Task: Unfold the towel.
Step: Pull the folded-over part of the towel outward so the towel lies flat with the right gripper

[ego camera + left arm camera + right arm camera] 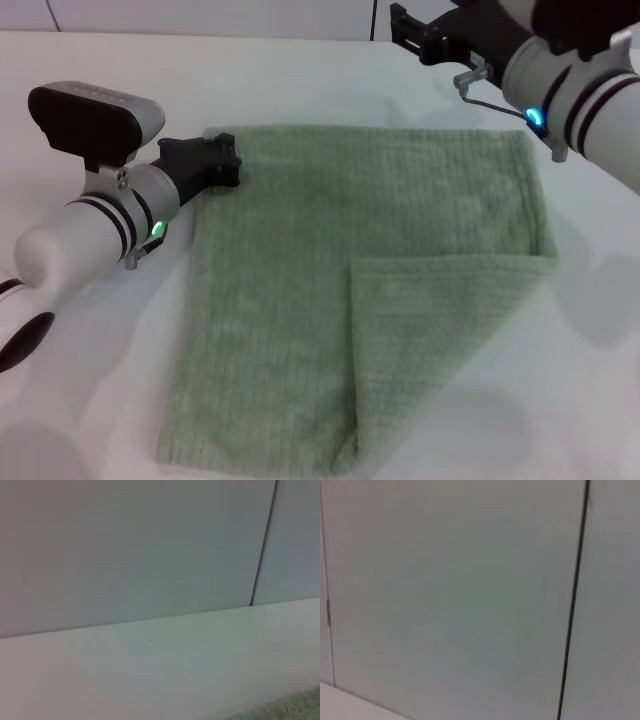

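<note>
The large pale sage-green terry towel (330, 290) is seen spread mid-frame on the white table (100, 390), one lower-right flap still to be opened, with the left gripper (228, 160) at its upper-left corner, jaw state undeterminable

towel (330, 300) near edge cropped, left claw (225, 160) grip unclear

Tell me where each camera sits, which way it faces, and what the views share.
Head: looks down at the table; towel with one corner folded over; left gripper at its far left corner, right gripper raised beyond it.
Left wrist: faces the wall across the table; towel edge; no fingers.
Right wrist: faces the wall; no fingers.
Shared: wrist views, panelled wall; head and left wrist, towel.
</note>
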You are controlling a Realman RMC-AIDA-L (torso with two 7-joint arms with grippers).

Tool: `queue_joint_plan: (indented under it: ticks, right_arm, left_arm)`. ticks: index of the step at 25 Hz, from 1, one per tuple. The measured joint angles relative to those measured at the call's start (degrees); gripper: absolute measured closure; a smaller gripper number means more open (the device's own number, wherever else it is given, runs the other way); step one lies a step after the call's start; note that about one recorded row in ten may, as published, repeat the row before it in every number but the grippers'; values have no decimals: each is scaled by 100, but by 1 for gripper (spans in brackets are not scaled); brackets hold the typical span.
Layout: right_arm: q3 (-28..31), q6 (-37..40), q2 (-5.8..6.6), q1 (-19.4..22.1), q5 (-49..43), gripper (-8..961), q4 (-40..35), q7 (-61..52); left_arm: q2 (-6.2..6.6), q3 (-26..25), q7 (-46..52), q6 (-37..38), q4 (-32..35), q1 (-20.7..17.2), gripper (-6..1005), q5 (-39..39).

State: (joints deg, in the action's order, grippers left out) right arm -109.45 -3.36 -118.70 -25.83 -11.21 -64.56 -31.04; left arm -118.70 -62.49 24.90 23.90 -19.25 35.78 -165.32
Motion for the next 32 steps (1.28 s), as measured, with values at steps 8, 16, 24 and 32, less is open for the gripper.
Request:
queue_joint_plan:
  ticks: [8,16,24,32]
  right_arm:
    - [-179,-1209,12,-171,368,207,-578,625]
    - [406,-2261,-4,-536,2445,208,-694,2535]
    - [1144,-3508,-14,-937,3982,208,-690,4176]
    - [1729,-4878,-13,-1250,4783,207,-842,5084]
  left_arm:
    - [5,0,3,3,0,20,1000,0]
    - [6,0,6,34,0,25,1000,0]
    - [5,0,6,59,0,20,1000,0]
    - [5,0,6,71,-3,9,1000,0]
